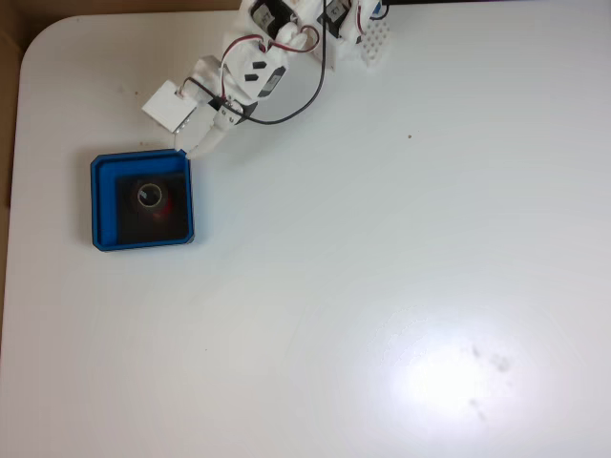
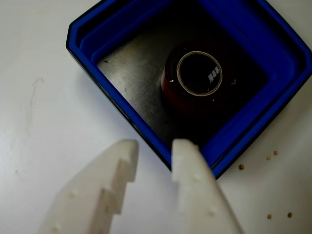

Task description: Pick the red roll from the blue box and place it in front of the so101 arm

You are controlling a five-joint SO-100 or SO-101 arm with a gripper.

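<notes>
A white table (image 1: 382,286) carried a shallow, square, bright-blue plastic box (image 1: 105,205) with cut corners and a black floor. Inside the box, near the middle of the floor, a small red roll of tape (image 1: 150,197) lay flat, its pale inner ring and dark hole facing up. In the wrist view the roll (image 2: 170,92) sat apart from all four blue walls (image 2: 126,117). A white plastic jointed arm (image 1: 253,72) with black motors and red and black wires reached towards the box from beyond its upper right corner. Its pointed white claw (image 1: 187,146) hovered at that corner, narrowly parted and holding nothing, one fingertip (image 2: 183,151) over the box rim.
</notes>
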